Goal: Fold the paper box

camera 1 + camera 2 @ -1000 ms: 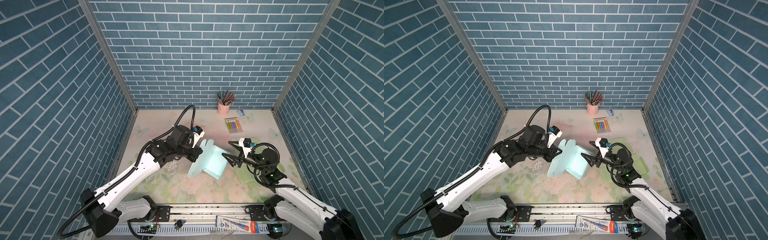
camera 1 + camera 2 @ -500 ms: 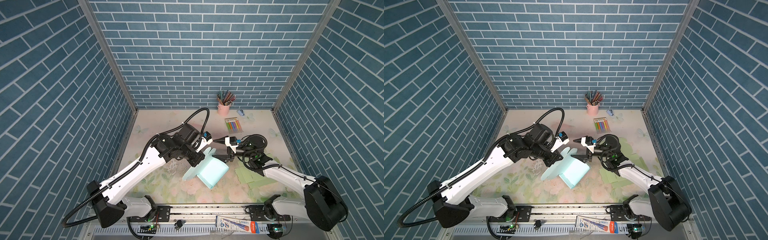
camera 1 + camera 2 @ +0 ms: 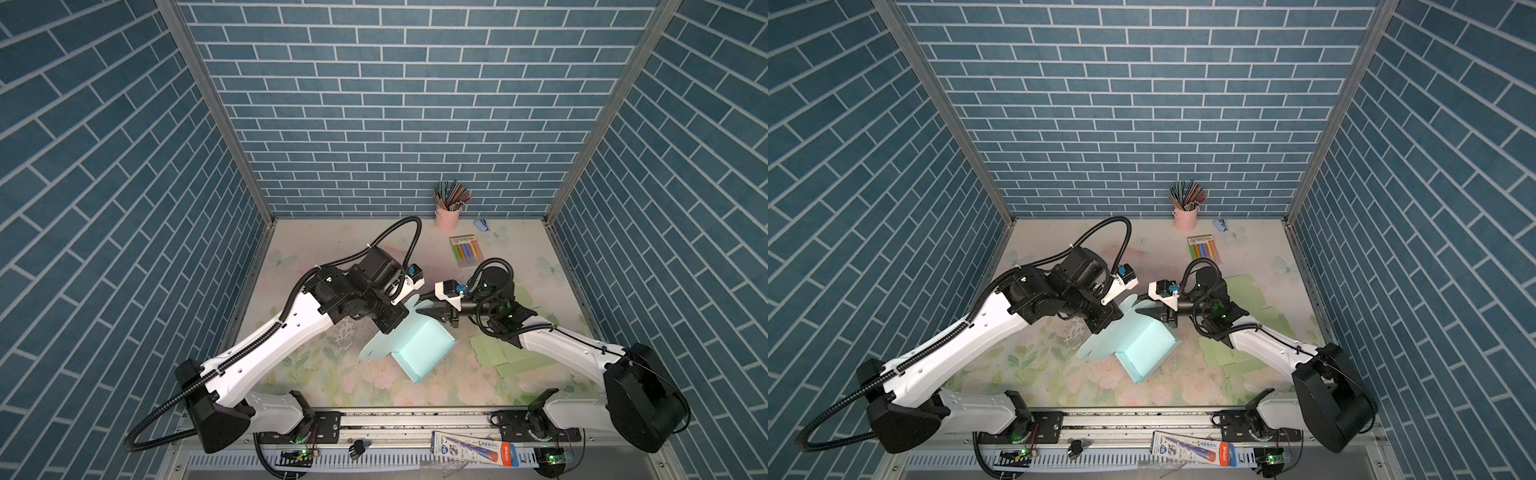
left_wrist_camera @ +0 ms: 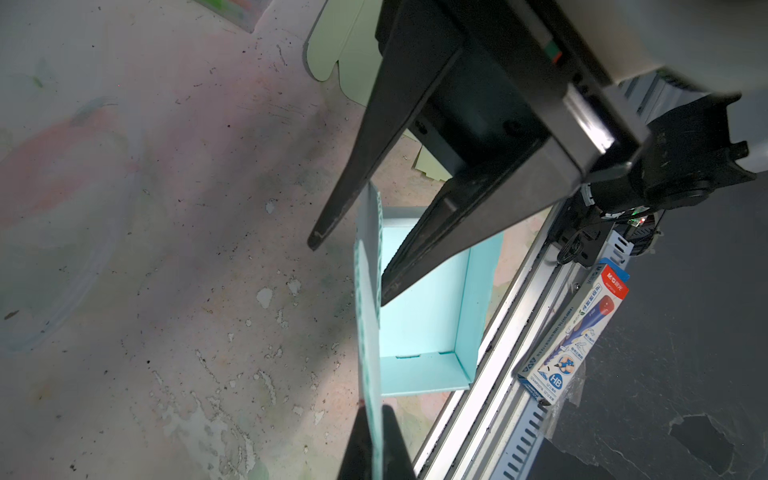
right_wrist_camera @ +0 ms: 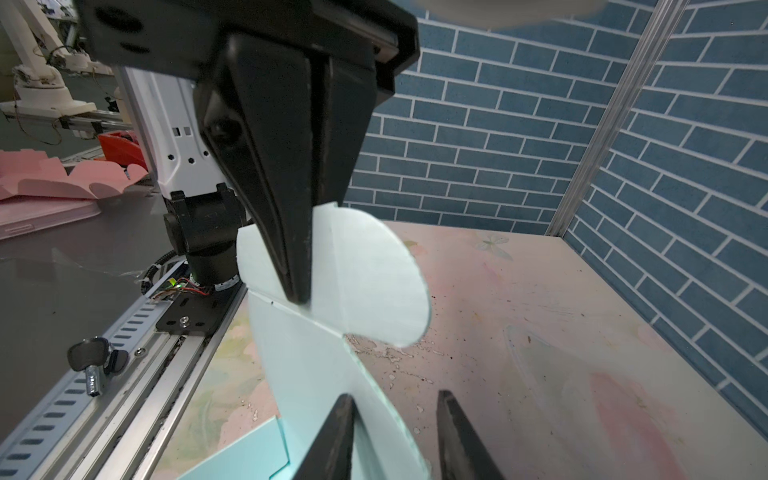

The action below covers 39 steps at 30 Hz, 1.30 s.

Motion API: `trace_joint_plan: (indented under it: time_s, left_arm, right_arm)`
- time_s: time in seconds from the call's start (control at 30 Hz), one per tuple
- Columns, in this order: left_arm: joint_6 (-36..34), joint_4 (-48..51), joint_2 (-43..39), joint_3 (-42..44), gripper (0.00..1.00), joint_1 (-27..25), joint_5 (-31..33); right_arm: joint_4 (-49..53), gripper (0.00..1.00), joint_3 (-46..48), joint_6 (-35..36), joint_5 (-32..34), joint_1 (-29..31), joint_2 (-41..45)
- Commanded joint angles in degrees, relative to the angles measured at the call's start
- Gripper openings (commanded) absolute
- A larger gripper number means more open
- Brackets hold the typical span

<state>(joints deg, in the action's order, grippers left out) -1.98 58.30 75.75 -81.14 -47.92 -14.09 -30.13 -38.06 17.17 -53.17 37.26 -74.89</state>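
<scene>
L gripper (image 5: 299, 291) pinches box (image 3: 424, 349) flap (image 5: 365, 274); R gripper (image 5: 395, 415), jaws spread, straddles its edge. A skewed bite cld crease/tear it.

The left arm (image 3: 299, 328) and right arm (image 3: 557, 349) are showing white shells with black joints, a ribbed black cable (image 3: 390, 228) is looping mid-frame, and the left gripper (image 5: 301, 296) is tapering to black points.

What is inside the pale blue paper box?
The paper box shows only bare floor and walls, no contents. A finger of the right gripper hangs over one end, hiding that part.
</scene>
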Motion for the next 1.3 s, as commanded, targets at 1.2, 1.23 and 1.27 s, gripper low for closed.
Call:
trace_joint_plan:
  time_s: [1.2,1.23,1.27]
  left_arm:
    - [30.2,-65.7,-29.0,60.3,0.84,22.3,-1.5]
    - [30.2,-67.0,-28.6,60.8,0.84,22.9,-2.6]
    - [30.0,-67.7,-28.0,60.8,0.84,23.1,-3.1]
  right_arm:
    - [-1.5,0.02,3.1,-7.4,5.9,-3.6,-7.4]
    - [-2.4,0.02,3.6,-7.6,5.4,-3.5,-6.7]
    - [-3.5,0.03,4.2,-8.0,5.1,-3.5,-6.0]
